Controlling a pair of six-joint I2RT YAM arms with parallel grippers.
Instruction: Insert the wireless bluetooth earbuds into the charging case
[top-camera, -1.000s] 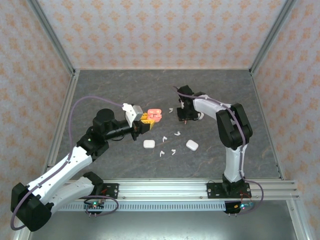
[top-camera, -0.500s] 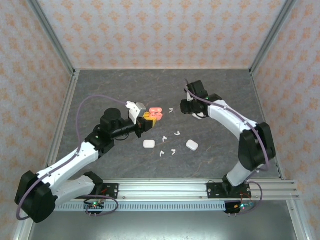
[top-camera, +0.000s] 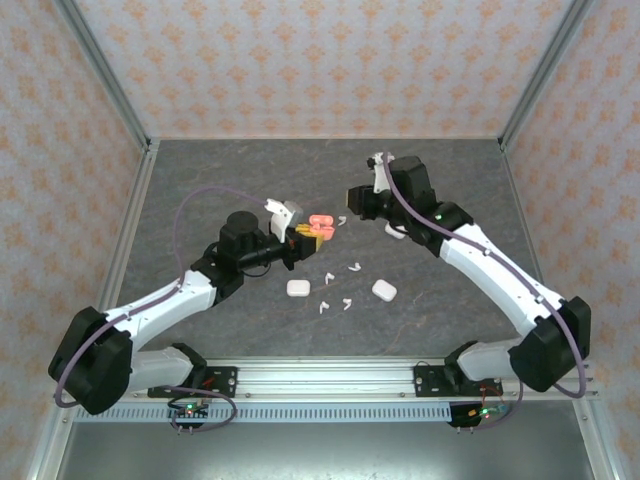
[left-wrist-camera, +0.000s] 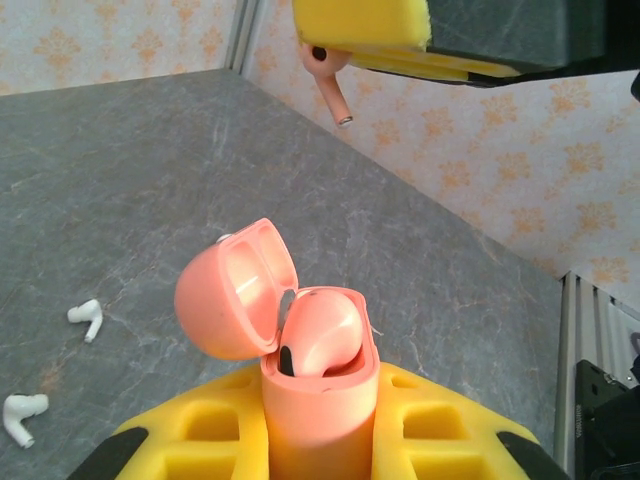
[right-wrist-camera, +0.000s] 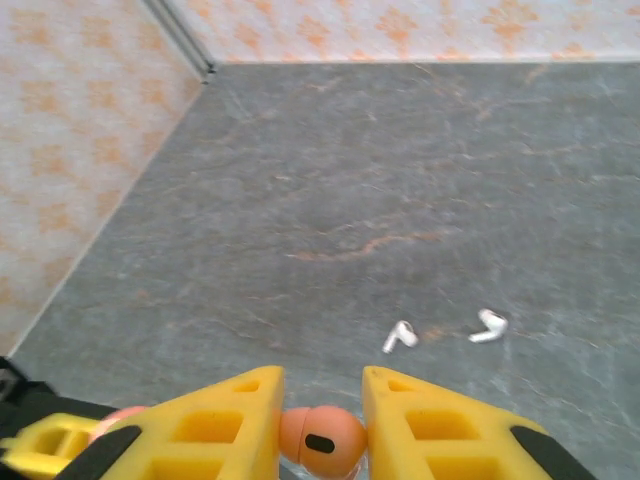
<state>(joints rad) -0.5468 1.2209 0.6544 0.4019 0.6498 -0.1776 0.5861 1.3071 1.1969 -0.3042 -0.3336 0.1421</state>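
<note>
A salmon-pink charging case (left-wrist-camera: 318, 400) stands upright between the yellow fingers of my left gripper (left-wrist-camera: 320, 440), which is shut on it. Its lid (left-wrist-camera: 232, 290) hangs open to the left, and one pink earbud (left-wrist-camera: 325, 335) sits inside. My right gripper (right-wrist-camera: 320, 440) is shut on a second pink earbud (right-wrist-camera: 322, 442). In the left wrist view that earbud (left-wrist-camera: 326, 75) hangs stem down under a right finger (left-wrist-camera: 360, 20), above the case and apart from it. From above, the right gripper (top-camera: 351, 203) is just right of the case (top-camera: 319, 221) in the left gripper (top-camera: 311, 231).
Two shut white cases (top-camera: 298, 288) (top-camera: 384, 290) lie near the table's middle, with several white earbuds (top-camera: 347, 303) around them. Another white object (top-camera: 396, 232) lies under the right arm. Two white earbuds (right-wrist-camera: 400, 336) (right-wrist-camera: 488, 326) lie beyond the right fingers.
The left gripper has carried the pink case rightward and farther from the base. The right arm has lifted its gripper high off the table, bringing the pink earbud close above the case.
</note>
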